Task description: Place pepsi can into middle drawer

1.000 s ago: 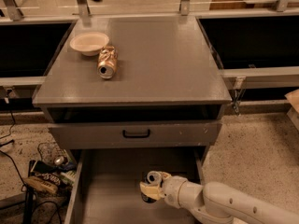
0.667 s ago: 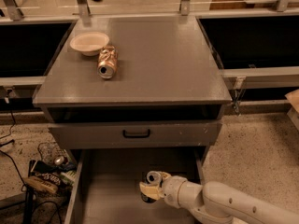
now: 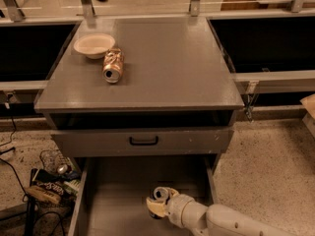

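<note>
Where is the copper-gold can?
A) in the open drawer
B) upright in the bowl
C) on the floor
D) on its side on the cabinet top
D: the copper-gold can lies on its side beside the bowl on the cabinet top; the gripper is low over the middle drawer.

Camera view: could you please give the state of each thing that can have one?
middle drawer, pulled open
pepsi can, gripped, inside the middle drawer
claw, shut on the pepsi can
upper drawer, closed
copper can, lying on its side
bowl, upright
</note>
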Motion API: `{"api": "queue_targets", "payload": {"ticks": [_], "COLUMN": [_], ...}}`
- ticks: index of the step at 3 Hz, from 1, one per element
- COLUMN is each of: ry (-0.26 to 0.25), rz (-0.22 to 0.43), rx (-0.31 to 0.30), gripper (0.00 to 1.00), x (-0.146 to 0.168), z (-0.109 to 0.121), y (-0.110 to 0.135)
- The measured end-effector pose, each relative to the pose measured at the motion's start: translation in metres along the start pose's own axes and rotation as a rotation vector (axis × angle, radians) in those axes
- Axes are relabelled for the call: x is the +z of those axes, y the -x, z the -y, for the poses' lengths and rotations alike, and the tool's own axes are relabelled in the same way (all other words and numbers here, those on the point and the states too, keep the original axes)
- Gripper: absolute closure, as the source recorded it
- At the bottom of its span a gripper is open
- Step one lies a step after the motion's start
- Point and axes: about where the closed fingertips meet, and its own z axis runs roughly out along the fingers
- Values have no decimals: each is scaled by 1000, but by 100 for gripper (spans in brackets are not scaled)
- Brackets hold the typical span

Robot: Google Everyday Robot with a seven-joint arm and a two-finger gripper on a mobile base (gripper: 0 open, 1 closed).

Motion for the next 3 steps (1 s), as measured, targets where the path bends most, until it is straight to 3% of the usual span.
{"api": "queue_targets", "payload": {"ticks": [1, 3], "ry": [0, -48], "rz": [0, -11], "rx": [0, -3], "gripper": [100, 100], "x": [0, 15], "z": [0, 9], "y": [0, -11]}}
